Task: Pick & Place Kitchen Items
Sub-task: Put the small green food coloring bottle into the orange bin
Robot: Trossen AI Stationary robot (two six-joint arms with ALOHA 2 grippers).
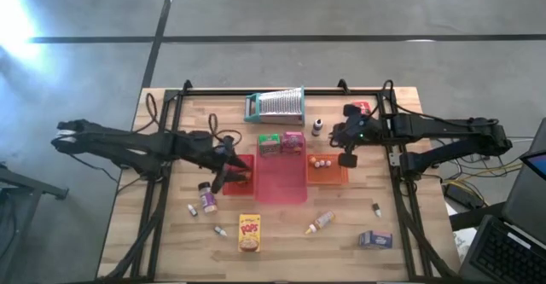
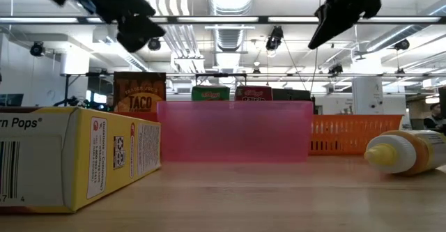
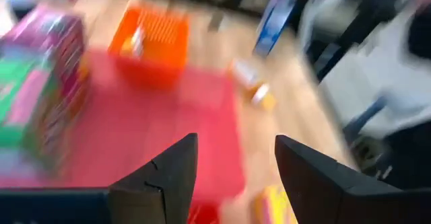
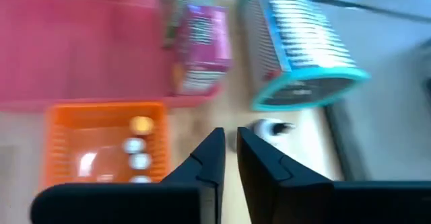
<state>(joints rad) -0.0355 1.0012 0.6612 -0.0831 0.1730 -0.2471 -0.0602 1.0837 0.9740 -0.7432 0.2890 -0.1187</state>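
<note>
My left gripper (image 1: 229, 175) hangs open above the left edge of the red tray (image 1: 281, 190), nothing between its fingers (image 3: 172, 167). My right gripper (image 1: 348, 159) is shut and empty, raised beyond the far edge of the orange tray (image 1: 334, 178), which holds a few small items (image 4: 138, 143). A green box (image 1: 270, 144) and a pink box (image 1: 293, 142) stand at the red tray's far edge. On the table lie a yellow Pops box (image 1: 249, 233), a spice jar (image 1: 206, 197), a yellow bottle (image 1: 320, 223) and a blue-purple box (image 1: 375, 240).
A ribbed silver piece with a teal frame (image 1: 275, 105) lies at the far edge, a small dark bottle (image 1: 316, 128) beside it. Tiny bottles (image 1: 220, 230) (image 1: 376, 207) lie on the near half. Black frame rails (image 1: 158, 216) run along both table sides.
</note>
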